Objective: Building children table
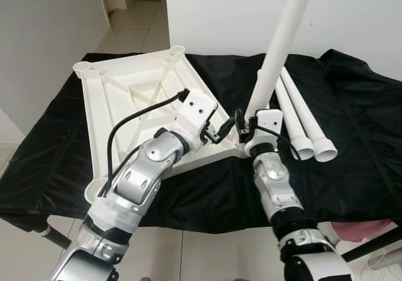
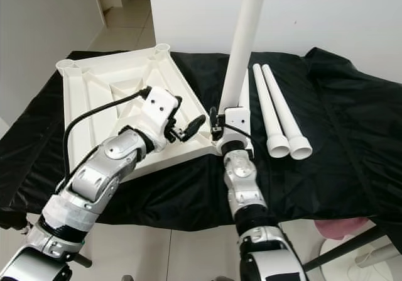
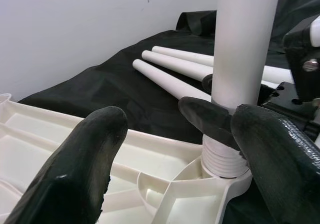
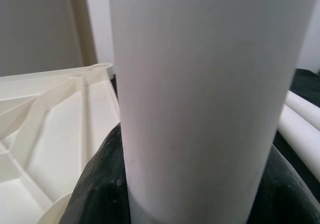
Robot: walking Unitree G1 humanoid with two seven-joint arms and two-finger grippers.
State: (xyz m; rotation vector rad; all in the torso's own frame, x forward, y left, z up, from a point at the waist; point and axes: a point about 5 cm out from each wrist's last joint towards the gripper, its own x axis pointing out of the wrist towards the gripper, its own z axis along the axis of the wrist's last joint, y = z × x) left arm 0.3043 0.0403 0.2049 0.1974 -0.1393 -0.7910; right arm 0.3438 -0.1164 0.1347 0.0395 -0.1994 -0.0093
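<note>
While closed around the upright leg (image 1: 276, 55) just above its threaded end, right gripper (image 1: 246, 125) seating it in the near corner socket of the upturned tabletop (image 1: 125, 99) — left gripper (image 1: 221, 130) wide open, just beside. Next, likely: turning until tight. Farther back on the black cloth (image 1: 358, 130) — three spare legs (image 1: 301, 121), waiting.
</note>
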